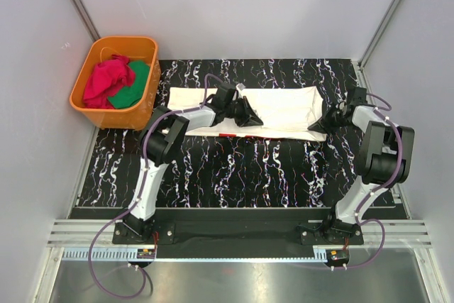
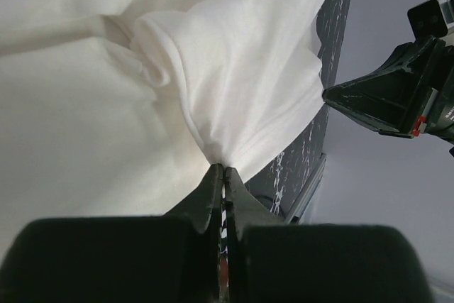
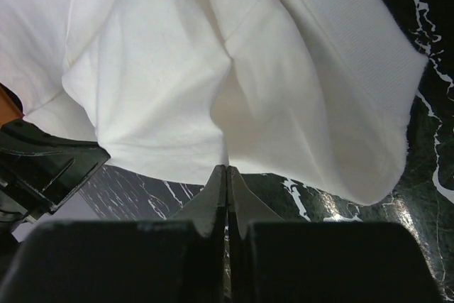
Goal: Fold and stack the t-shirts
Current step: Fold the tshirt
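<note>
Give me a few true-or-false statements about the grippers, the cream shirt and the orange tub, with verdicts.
1. The left gripper and the right gripper are both shut on the cream t-shirt. True.
2. The orange tub is empty. False: it holds red cloth and green cloth.
3. The cream t-shirt lies across the black marbled mat. True.
4. The red cloth is stacked on the cream t-shirt. False: it is in the tub.

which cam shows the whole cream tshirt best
Top external: it alone shows the whole cream t-shirt, a long folded band across the marbled mat. The left wrist view shows only a bunched fold pinched in the left gripper; the right wrist view, only draped cloth pinched in the right gripper.
</note>
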Available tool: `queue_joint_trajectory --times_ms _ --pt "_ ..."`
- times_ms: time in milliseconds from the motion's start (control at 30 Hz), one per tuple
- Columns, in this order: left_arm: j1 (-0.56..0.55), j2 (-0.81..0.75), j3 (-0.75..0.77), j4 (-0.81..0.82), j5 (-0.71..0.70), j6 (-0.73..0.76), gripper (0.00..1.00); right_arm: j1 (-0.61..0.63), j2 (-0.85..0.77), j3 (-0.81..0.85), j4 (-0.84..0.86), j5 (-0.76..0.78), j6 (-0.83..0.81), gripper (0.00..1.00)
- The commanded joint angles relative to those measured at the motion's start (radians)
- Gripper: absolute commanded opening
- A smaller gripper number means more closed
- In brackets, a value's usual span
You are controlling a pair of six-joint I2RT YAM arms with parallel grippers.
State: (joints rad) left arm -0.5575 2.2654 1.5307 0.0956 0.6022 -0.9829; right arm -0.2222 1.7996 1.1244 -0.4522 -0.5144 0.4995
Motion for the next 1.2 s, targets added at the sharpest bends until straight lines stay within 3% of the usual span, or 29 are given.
queue_joint_trajectory --times_ms 0,100,133,167,233,300,400,600,700,767,900,1067,1133,1167 --pt "-0.004 -0.047 0.002 -0.023 0.039 0.03 0.0 -0.002 -0.059 -0.002 -0.011 0.054 -0.047 0.0" --pt "-0.007 -0.04 0.006 -0.06 0.028 0.049 0.12 0.0 -0.055 -0.006 -0.016 0.059 -0.05 0.02" --pt "-0.008 -0.038 0.011 -0.092 0.024 0.065 0.27 -0.002 -0.054 -0.009 -0.014 0.062 -0.053 0.04" --pt "-0.007 -0.04 0.022 -0.133 0.01 0.085 0.32 -0.002 -0.052 -0.014 -0.016 0.069 -0.065 0.17" --pt "-0.008 -0.07 0.045 -0.225 -0.068 0.163 0.44 -0.002 -0.057 0.004 -0.036 0.125 -0.085 0.29" --pt "-0.01 -0.102 0.055 -0.269 -0.175 0.219 0.48 -0.002 -0.068 0.023 -0.028 0.167 -0.093 0.43" --pt "-0.015 -0.153 0.088 -0.301 -0.261 0.292 0.5 -0.002 -0.078 0.052 0.048 0.172 -0.072 0.47" --pt "-0.022 -0.078 0.172 -0.116 -0.153 0.274 0.32 0.009 0.018 0.081 0.308 -0.036 0.052 0.46" --pt "-0.025 0.035 0.241 0.036 -0.078 0.175 0.24 0.032 0.102 0.101 0.44 -0.127 0.125 0.35" --pt "-0.025 0.106 0.27 0.084 -0.062 0.136 0.24 0.037 0.167 0.089 0.614 -0.198 0.23 0.25" --pt "-0.009 0.192 0.354 0.037 -0.102 0.125 0.23 0.041 0.293 0.097 0.771 -0.228 0.356 0.19" --pt "0.014 0.267 0.433 -0.086 -0.148 0.156 0.26 0.04 0.383 0.12 0.693 -0.12 0.36 0.19" --pt "0.028 0.278 0.454 -0.125 -0.154 0.182 0.3 0.04 0.379 0.123 0.695 -0.093 0.335 0.2" --pt "0.033 0.289 0.466 -0.134 -0.154 0.188 0.38 0.04 0.376 0.138 0.64 -0.051 0.314 0.21"
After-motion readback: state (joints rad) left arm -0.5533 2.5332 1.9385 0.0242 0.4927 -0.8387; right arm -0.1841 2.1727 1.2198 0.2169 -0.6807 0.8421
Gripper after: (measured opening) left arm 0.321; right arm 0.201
